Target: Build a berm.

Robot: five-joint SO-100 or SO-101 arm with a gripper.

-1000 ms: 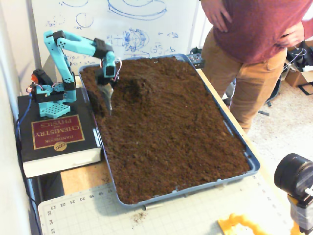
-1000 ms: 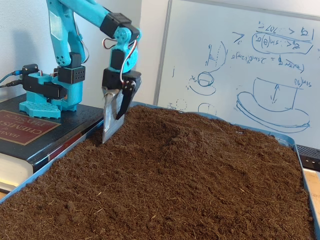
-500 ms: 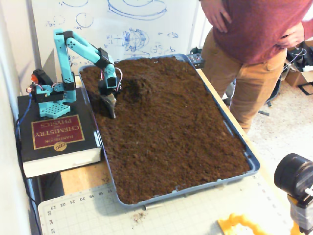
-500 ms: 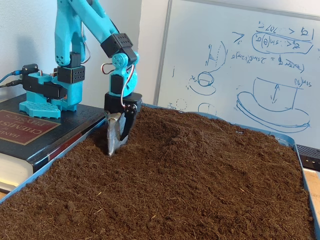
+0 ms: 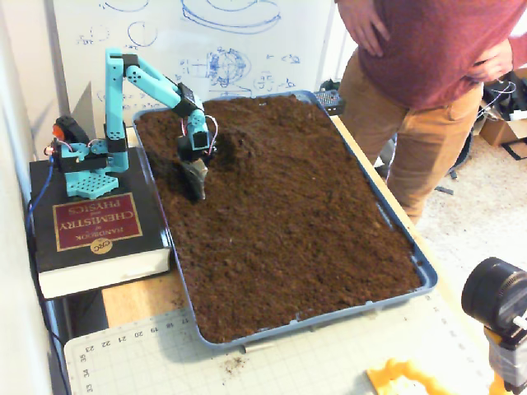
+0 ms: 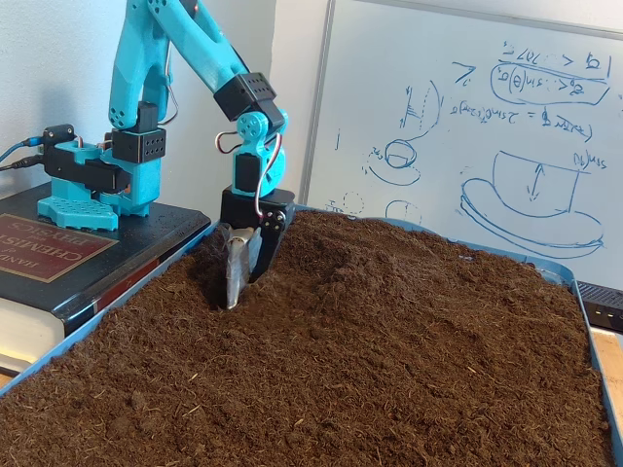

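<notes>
One thick dark book (image 5: 95,234) at 9 o'clock in the high fixed view, titled in gold on a red panel, bearing the turquoise base (image 5: 85,164) of the arm; same book (image 6: 68,263) at 8 o'clock in the low fixed view, with the base (image 6: 97,175) on top. Reaching rightward from that base, toward 11 o'clock of the soil bed, the turquoise arm (image 5: 152,81), bent down at the wrist. Planted tip-down in the soil, the gripper (image 5: 196,183), seen closer in the low view (image 6: 238,292): a grey metal blade and a black finger close together, narrow gap at most, whether pinched fully together cannot be told, nothing visibly held. Just right of the gripper, at about 12 o'clock of the bed, the berm (image 5: 235,148), a raised rounded hump of dark-brown crumbly soil, higher than the level soil around it; in the low view, the same mound (image 6: 341,258) rising just right of the blade, near centre. Filling most of both views, the blue tray (image 5: 399,239), heaped with flat soil (image 5: 288,247) out to 4 o'clock; its rim (image 6: 545,268) visible at 3 o'clock in the low view. Behind, a whiteboard (image 6: 467,126) with blue sketches. At 1 o'clock in the high view, a standing person (image 5: 428,74) in a red top and tan trousers. At 6 o'clock, a green cutting mat (image 5: 288,362); at 5 o'clock, a black camera lens (image 5: 494,296).
</notes>
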